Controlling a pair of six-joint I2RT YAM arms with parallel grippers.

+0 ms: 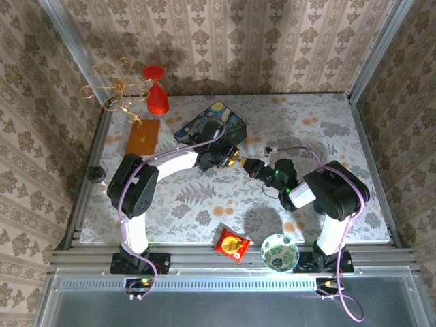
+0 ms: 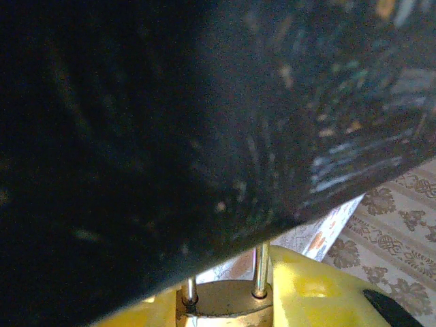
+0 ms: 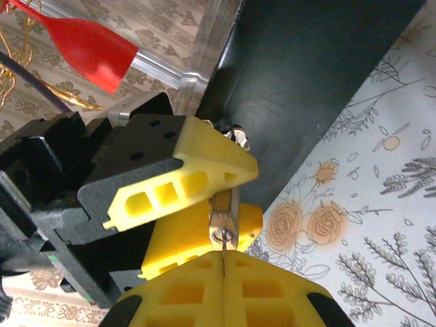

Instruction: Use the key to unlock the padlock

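Between the left jaws, pinched partway shut on its brass body: the padlock (image 3: 222,204), a yellow pad (image 3: 204,163) pressed to each side. Hangs by its thin silvery shackle (image 2: 260,269) from the dark blue box (image 1: 204,129) resting on the counter (image 1: 204,204) just behind those jaws, both shackle legs seated in the body, so not yet sprung. Points its keyhole end rightward, toward the other arm. Just right of the padlock, between the right jaws, clamped fully shut: the key (image 3: 223,251), seen as a thin silvery sliver with its tip touching the padlock's base. Cannot tell how deep the blade sits. Reads as the insertion step, with the turn not yet made. Next, probably: press the key home along the padlock's axis, then twist about that axis while holding the left jaws firm, so that the small body does not spin along. Calls for fine alignment and a gentle push; risks skating off the keyhole or dragging the box otherwise.
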